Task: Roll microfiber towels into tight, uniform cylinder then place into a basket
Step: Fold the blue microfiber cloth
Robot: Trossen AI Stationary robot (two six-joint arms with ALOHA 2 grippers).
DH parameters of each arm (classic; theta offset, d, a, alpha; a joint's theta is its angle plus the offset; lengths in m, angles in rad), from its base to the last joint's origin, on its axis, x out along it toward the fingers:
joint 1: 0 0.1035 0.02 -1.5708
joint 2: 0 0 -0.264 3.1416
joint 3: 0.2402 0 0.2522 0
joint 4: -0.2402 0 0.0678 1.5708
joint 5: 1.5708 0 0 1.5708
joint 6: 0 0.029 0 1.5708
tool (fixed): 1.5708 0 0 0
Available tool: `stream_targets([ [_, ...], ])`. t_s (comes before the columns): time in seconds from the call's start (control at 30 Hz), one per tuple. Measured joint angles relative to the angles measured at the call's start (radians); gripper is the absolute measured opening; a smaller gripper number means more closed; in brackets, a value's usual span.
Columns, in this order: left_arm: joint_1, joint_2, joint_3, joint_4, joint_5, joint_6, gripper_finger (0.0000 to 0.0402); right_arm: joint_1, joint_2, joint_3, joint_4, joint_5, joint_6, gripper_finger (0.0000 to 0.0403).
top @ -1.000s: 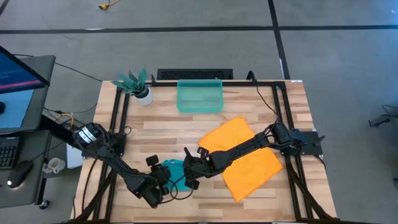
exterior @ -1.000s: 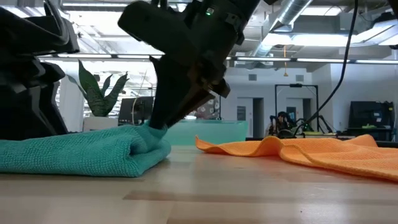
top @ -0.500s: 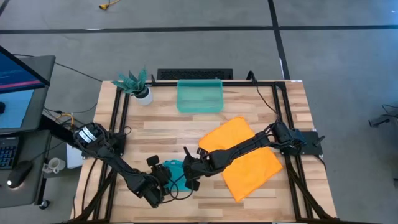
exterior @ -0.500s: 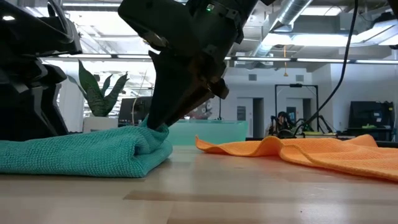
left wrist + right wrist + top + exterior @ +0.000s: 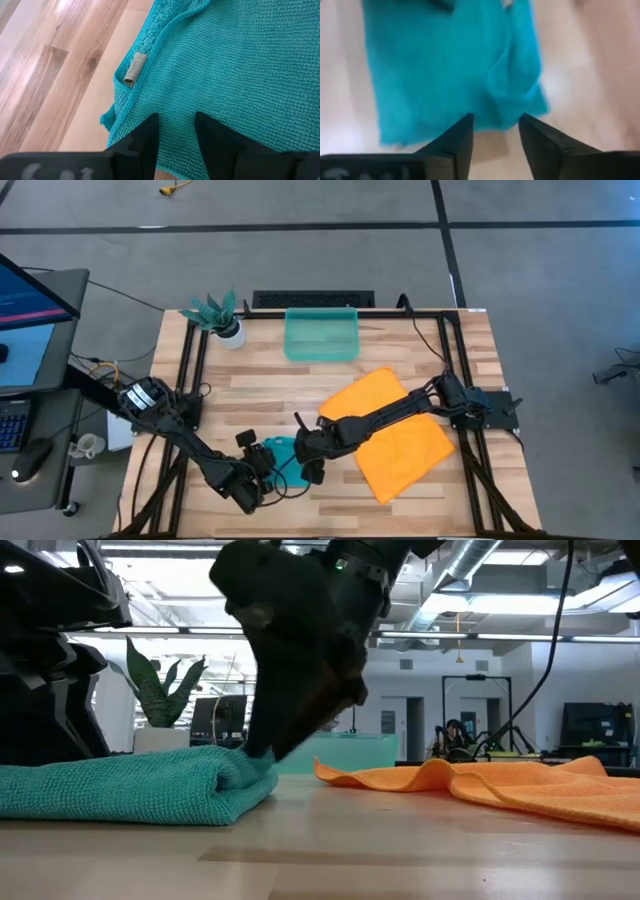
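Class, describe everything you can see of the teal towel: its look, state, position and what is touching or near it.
The teal towel is a soft, knobbly microfiber cloth, folded into a loose, thick bundle, not a tight roll. It lies on the wooden table near its front edge. A small grey tag sits at one hem. The left gripper hangs over it with fingers apart; the right gripper is open just above its edge. The orange towel lies spread nearby.
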State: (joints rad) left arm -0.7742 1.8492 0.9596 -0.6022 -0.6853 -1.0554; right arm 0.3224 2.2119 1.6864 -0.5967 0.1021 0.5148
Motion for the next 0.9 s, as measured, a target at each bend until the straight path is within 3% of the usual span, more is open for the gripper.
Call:
stream_targets([
  [0.13, 0.0, 0.0, 0.0, 0.0, -0.002, 0.0, 0.0122, -0.009, 0.0, 0.047, -0.081, -0.036, 0.021, 0.0211],
  [0.37, 0.0, 0.0, 0.0, -0.004, -0.003, -0.001, 0.0122, 0.062, -0.045, 0.092, -0.089, 0.08, -0.079, 0.0226],
  [0.53, 0.001, 0.0, 0.0, -0.009, -0.006, 0.0, 0.0122, 0.137, -0.046, 0.06, 0.096, 0.207, -0.208, 0.0226],
  [0.7, 0.001, 0.0, 0.0, -0.011, -0.007, 0.0, 0.0122, 0.16, -0.046, 0.003, 0.267, 0.212, -0.262, 0.0226],
  [0.9, 0.002, 0.0, 0.0, -0.01, -0.007, -0.001, 0.0122, 0.142, -0.039, -0.055, 0.357, 0.218, -0.261, 0.0225],
])
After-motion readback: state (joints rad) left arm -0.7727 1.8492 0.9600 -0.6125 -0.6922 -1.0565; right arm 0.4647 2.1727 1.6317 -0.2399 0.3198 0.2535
